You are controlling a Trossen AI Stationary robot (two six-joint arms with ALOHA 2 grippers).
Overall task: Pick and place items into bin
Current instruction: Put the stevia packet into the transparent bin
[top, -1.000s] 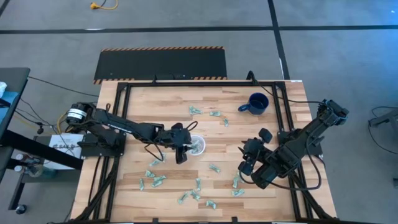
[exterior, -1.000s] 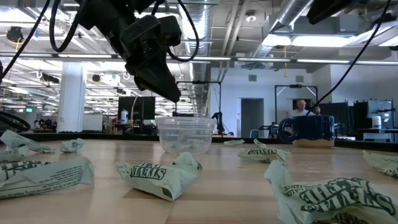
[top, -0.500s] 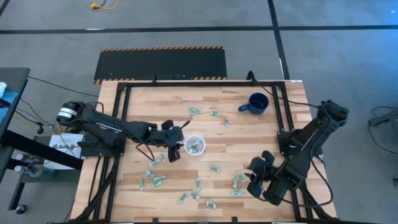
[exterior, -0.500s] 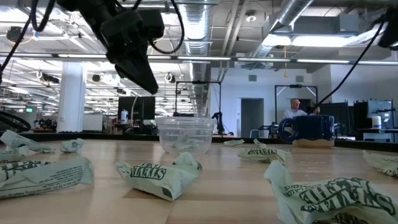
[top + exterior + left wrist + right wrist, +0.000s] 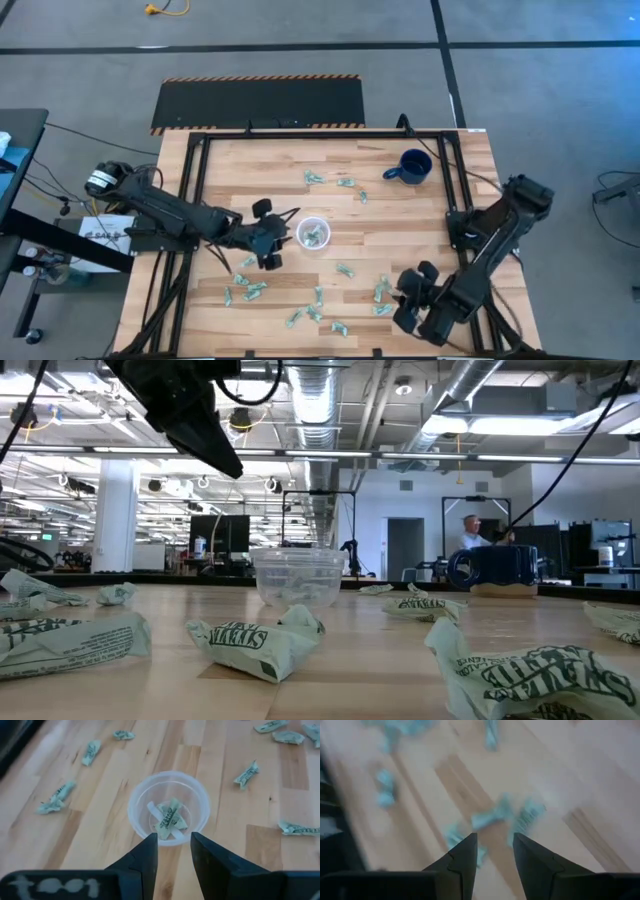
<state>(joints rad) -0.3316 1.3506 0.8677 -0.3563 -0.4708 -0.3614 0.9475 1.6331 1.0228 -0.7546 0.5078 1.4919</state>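
1. Small round translucent plastic cup, mid-table, holds a few crinkled green-and-white wrappers.
2. Left gripper: jaws parted, empty, just beside the cup.
3. Right gripper: jaws parted, empty, above loose wrappers.
4. Judged step: right pick; next, descend and close.

Arms: two, both dark, almost black, built of jointed tubular links with rounded housings at the joints.
Left arm base: a round pale cap with a dark centre sits at the shoulder end.
Cables: thin black leads loop loosely along both arms.
Left tool: two flat dark fingers with squared, slightly tapering tips.
Marking: blurred white lettering on the dark wrist body.
Right tool: the same pair of dark, wedge-shaped fingers.
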